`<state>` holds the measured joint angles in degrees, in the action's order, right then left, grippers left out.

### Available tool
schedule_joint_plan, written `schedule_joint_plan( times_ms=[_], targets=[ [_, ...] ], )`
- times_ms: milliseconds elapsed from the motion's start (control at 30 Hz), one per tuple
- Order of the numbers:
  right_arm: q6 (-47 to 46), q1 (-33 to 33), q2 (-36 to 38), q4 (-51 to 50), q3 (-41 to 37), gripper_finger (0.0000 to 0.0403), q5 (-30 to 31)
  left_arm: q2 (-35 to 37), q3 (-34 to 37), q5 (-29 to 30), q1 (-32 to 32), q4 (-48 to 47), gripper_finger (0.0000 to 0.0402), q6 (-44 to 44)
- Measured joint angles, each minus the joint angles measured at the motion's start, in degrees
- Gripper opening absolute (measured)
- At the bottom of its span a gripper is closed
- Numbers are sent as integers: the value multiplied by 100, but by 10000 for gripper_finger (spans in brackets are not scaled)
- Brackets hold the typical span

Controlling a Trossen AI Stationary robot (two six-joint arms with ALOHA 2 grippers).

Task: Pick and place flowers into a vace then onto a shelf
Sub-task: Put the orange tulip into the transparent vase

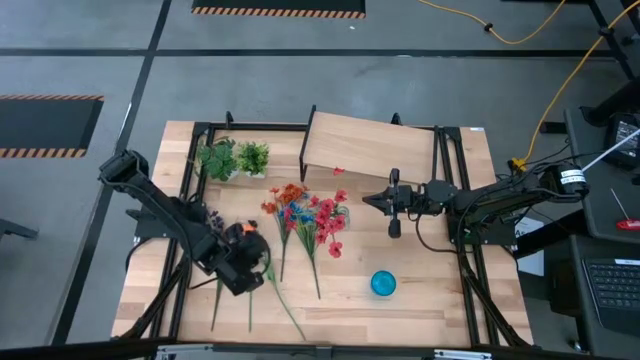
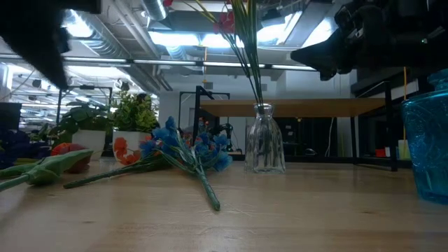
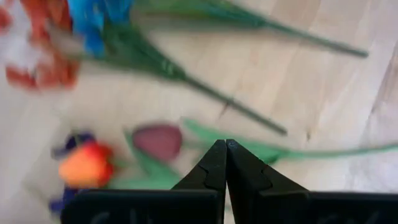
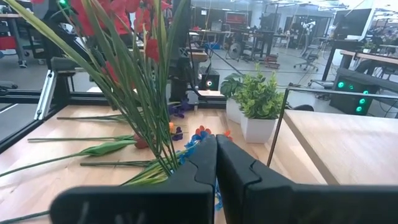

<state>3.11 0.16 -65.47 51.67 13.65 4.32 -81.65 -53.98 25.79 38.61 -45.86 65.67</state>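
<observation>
Two potted plants [image 1: 235, 158], one vase [image 2: 264, 139] holding flowers [image 1: 328, 218], one blue cup [image 1: 383, 284] at five o'clock; left gripper [image 3: 225, 149] and right gripper [image 4: 215, 144] pinched together, empty.

- High view looks straight down on the whole table [image 1: 420, 300], the arms entering from the frame's left and right.
- Low view sits at tabletop height, facing level across to the vase [image 2: 264, 140] at centre.
- Left wrist view hangs close over the flowers [image 3: 155, 140].
- Right wrist view faces across the table; it shares the shelf [image 4: 348, 140] with the high and low views.
</observation>
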Motion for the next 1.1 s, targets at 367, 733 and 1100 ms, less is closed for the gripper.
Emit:
schedule_joint_plan(
  times_ms=[367, 733, 1100],
  targets=[
    [45, 0, -2, -25, 0, 11, 4, -4, -8, -436, 224, -689, 2, 1159],
    [42, 1, -2, -27, 0, 11, 8, -4, -8, -434, 222, -687, 3, 1162],
    [40, 2, -2, -61, 0, 11, 9, -4, -8, -437, 216, -610, 4, 1162]
  ],
)
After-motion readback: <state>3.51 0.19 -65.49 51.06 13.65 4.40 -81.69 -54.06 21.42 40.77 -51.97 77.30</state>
